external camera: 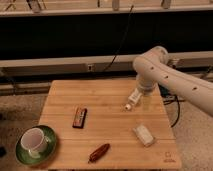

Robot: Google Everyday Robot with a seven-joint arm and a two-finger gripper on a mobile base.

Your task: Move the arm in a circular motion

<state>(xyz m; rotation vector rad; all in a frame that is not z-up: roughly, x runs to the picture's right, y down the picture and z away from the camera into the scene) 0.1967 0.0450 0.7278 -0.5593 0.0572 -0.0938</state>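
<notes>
The arm (172, 80) is large, glossy and white, and it reaches in from the right edge over the table's back right part. Its bulbous elbow joint (149, 64) sits above the table's far edge. A short segment hangs down from the joint to my gripper (145, 100), which is above the wooden table (107, 132), beside a small white bottle (133, 98) that lies on its side. I cannot tell if the gripper touches the bottle.
On the table are a dark chocolate bar (79, 116), a reddish-brown oblong snack (99, 152), a white wrapped packet (144, 135), and a white cup on a green saucer (34, 142) at the front left corner. A black rail and cables run behind.
</notes>
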